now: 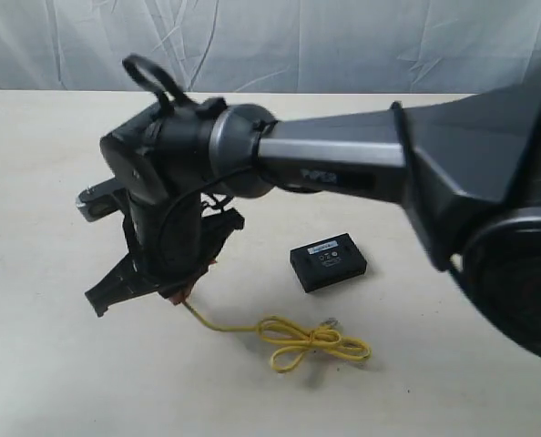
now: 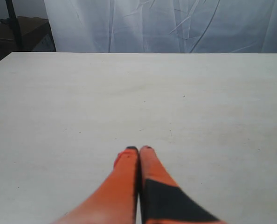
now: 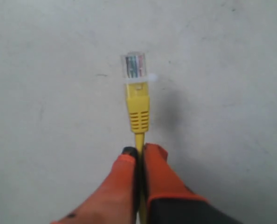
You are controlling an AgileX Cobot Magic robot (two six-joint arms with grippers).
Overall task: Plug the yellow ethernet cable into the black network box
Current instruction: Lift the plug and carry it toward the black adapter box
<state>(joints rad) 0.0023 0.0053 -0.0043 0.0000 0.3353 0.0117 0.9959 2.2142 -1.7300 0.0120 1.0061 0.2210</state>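
Note:
My right gripper (image 3: 139, 150) is shut on the yellow ethernet cable (image 3: 138, 105) just behind its yellow boot, and the clear plug (image 3: 134, 65) sticks out past the fingertips above the table. In the exterior view this gripper (image 1: 184, 293) hangs left of centre, low over the table. From it the cable (image 1: 311, 341) trails right to a tied loop lying flat, with the other clear plug (image 1: 331, 323) at the loop. The black network box (image 1: 328, 261) lies flat to the right of the gripper, apart from the cable. My left gripper (image 2: 139, 149) is shut on nothing over bare table.
The right arm (image 1: 362, 164) stretches across the scene from the right, hiding part of the pale table (image 1: 61, 364). A white curtain (image 1: 280, 41) hangs behind the table's far edge. A dark stand (image 2: 15, 28) shows beyond the far corner.

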